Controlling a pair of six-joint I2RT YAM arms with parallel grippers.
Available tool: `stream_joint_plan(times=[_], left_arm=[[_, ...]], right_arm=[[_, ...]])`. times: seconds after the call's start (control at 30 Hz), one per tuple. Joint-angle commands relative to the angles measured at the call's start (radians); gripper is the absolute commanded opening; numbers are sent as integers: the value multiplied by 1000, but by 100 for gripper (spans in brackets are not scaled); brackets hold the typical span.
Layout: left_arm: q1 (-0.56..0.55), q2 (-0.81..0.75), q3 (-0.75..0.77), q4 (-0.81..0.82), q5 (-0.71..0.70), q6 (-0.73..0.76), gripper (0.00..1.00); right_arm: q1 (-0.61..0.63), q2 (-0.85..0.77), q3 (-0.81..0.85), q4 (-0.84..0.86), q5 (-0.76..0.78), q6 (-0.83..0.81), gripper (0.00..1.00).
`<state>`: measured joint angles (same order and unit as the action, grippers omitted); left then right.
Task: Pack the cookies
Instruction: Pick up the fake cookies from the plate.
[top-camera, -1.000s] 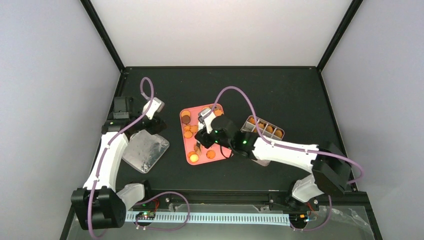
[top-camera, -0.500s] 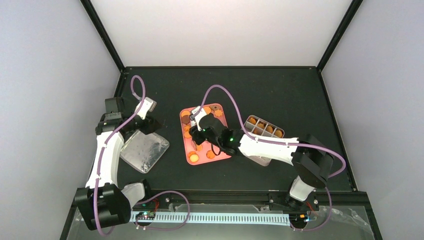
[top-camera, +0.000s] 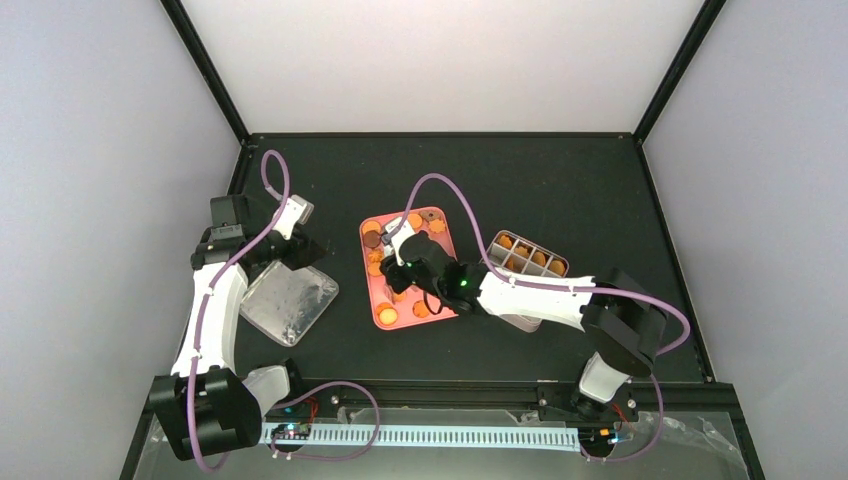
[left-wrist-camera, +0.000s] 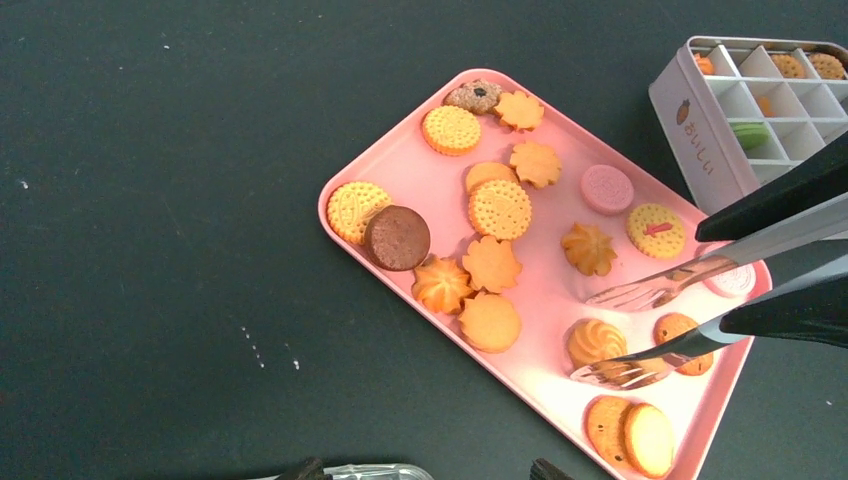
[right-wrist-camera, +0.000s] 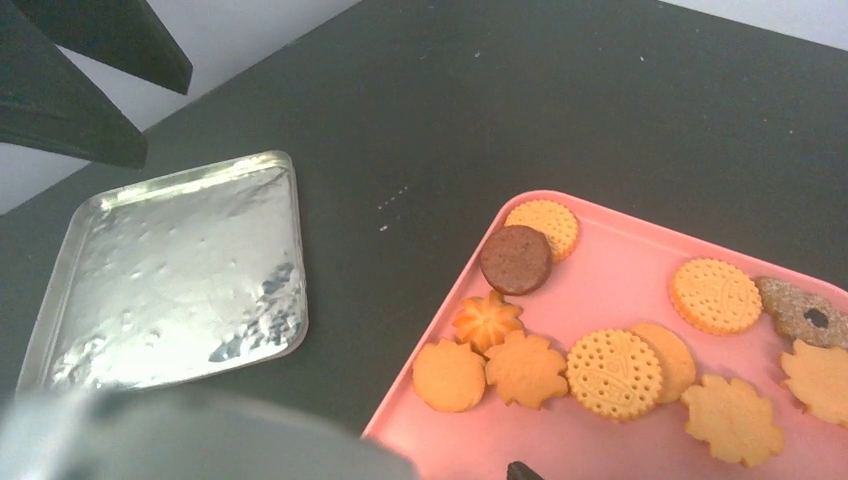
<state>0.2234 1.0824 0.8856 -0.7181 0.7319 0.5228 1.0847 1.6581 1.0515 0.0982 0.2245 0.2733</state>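
Several cookies (left-wrist-camera: 498, 208), mostly orange and yellow with one dark brown (left-wrist-camera: 396, 237) and two pink, lie on a pink tray (top-camera: 442, 300), which also shows in the left wrist view (left-wrist-camera: 400, 165) and the right wrist view (right-wrist-camera: 620, 250). My right gripper (top-camera: 398, 268) is over the tray, shut on metal tongs (left-wrist-camera: 700, 265). The tong tips are apart, on either side of a swirl cookie (left-wrist-camera: 596, 340). A white compartment tin (top-camera: 525, 258) to the right of the tray holds some cookies. My left gripper (top-camera: 300, 248) is open and empty at the left, its fingertips (left-wrist-camera: 300, 468) just in view.
A silver lid (top-camera: 290, 300) lies flat on the black table left of the tray; it also shows in the right wrist view (right-wrist-camera: 170, 270). The tin (left-wrist-camera: 700, 120) stands close to the tray's near right corner. Black frame posts border the table.
My right gripper has carried the tongs leftward over the tray. My left arm has drawn back a little to the left, near the lid's far edge.
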Motion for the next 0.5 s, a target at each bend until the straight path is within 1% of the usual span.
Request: stream_joint_plan(times=[0.0,0.2,0.33,0.47], left_arm=[[9,6,24,-29,39,18,53],[8,-2,19,-31,34,29,53],[8,2,18,-27,33,27,53],[8,3,21,-26,35,22,53]], right_arm=[[9,27,-13,29,19,12,39],[9,8,-12,13,33,10,26],[9,-26,-8,5,56,0,22],[9,-71,19,-22,83,-25,21]])
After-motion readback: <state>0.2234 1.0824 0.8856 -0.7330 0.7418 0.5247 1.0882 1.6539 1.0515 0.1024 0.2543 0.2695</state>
